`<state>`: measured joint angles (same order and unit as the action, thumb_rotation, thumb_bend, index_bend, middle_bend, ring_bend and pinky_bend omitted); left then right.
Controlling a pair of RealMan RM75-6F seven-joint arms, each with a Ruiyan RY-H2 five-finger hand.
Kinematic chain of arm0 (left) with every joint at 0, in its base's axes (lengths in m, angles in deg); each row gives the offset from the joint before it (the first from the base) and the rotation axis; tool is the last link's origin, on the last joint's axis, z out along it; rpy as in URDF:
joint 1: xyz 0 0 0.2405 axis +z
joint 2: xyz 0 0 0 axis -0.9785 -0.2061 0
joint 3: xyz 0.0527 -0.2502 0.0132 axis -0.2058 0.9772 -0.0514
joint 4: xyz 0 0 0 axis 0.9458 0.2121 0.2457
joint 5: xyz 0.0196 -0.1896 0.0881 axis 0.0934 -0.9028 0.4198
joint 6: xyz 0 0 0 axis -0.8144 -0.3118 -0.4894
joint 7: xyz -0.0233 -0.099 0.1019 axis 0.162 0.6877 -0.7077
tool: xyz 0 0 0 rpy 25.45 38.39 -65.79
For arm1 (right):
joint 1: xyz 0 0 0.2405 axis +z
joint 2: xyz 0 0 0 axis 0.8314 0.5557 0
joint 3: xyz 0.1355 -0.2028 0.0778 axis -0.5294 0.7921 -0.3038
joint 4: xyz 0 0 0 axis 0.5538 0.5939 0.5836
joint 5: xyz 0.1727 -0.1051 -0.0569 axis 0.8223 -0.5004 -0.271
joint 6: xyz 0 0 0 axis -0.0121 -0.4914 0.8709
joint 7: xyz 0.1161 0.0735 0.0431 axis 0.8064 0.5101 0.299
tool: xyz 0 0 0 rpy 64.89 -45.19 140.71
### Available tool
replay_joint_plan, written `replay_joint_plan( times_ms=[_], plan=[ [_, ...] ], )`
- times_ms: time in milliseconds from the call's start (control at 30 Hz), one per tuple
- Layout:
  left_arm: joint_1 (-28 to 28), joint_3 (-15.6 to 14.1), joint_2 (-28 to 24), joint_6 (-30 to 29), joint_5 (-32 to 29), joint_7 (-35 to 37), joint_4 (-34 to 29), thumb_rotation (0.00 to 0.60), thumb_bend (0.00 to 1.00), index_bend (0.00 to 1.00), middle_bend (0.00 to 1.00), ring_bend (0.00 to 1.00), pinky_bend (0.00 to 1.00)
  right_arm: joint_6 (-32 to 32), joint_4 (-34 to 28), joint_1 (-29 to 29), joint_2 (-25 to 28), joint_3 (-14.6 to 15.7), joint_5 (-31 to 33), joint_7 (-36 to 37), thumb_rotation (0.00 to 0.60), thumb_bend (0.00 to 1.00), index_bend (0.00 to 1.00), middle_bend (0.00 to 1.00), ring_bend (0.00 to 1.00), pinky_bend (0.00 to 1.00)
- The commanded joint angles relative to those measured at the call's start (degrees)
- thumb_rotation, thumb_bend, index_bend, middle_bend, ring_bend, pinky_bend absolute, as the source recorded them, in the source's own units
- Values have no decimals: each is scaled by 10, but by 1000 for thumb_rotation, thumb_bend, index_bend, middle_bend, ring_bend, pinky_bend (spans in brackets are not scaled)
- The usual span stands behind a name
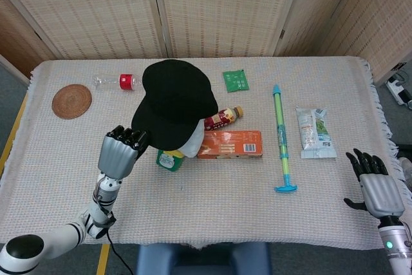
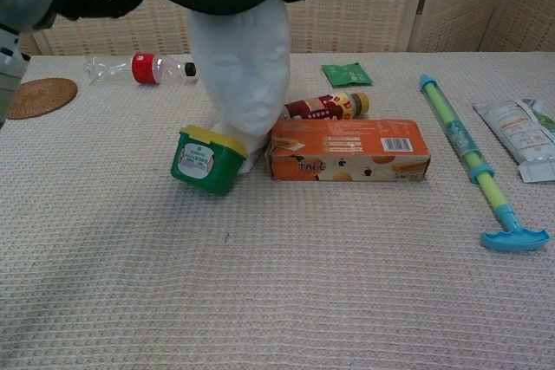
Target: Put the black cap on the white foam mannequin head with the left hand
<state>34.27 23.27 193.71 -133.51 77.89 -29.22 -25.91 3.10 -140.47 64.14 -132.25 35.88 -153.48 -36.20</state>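
Green tub (image 2: 205,160) lidded, contents unseen. Left hand (image 1: 120,152) grips black cap (image 1: 175,102) over mannequin head (image 2: 243,67), brim pointing near-left. Right hand (image 1: 378,188) empty, fingers spread.
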Motion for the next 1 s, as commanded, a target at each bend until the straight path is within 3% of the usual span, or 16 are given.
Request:
replay_joint_plan(
  times_ms=[33,233,300,367,467,533,567,633,667,733,800,1000],
  plan=[
    [17,-13,25,4,3,21,36,600,497,702,1000,1000,1000,1,1,0,1,-1,1,2,600,49,0,0,0,0],
    [32,-20,41,7,2,44,65,600,499,704,1000,1000,1000,1,1,-1,1,-1,1,1,600,48,0,0,0,0],
    [56,-44,47,0,11,74,76,600,481,677,1000,1000,1000,1,1,-1,-1,0,1,-4,600,49,0,0,0,0],
    [67,-53,49,-13,21,83,84,600,425,592,1000,1000,1000,1,1,-1,-2,0,2,-8,600,50,0,0,0,0],
    [81,-63,48,-26,32,85,82,600,268,356,994,977,1000,2,0,-1,-4,1,3,-13,600,51,0,0,0,0],
    [96,-74,37,-17,32,77,59,600,170,150,860,869,993,2,-1,-1,-4,1,2,-15,600,51,0,0,0,0],
    [106,-79,28,-6,27,72,39,600,126,64,698,755,952,3,-1,-1,-4,1,2,-15,600,52,0,0,0,0],
    [130,-92,-8,22,13,54,-28,600,66,0,374,490,769,2,0,-1,-3,0,3,-13,600,50,0,0,0,0],
    [141,-97,-28,33,6,44,-61,600,59,0,322,433,705,1,0,-1,-3,0,4,-12,600,51,0,0,0,0],
    [164,-111,-82,55,-10,25,-136,600,53,0,248,326,533,1,0,-1,-2,0,5,-11,600,53,0,0,0,0],
    [185,-119,-130,70,-28,4,-191,600,52,0,219,266,432,1,1,-1,-3,0,5,-14,600,55,0,0,0,0],
    [256,-136,-267,120,-125,30,-322,600,52,67,234,191,356,7,1,-2,-9,0,5,-26,600,54,0,0,0,0]
  ],
)
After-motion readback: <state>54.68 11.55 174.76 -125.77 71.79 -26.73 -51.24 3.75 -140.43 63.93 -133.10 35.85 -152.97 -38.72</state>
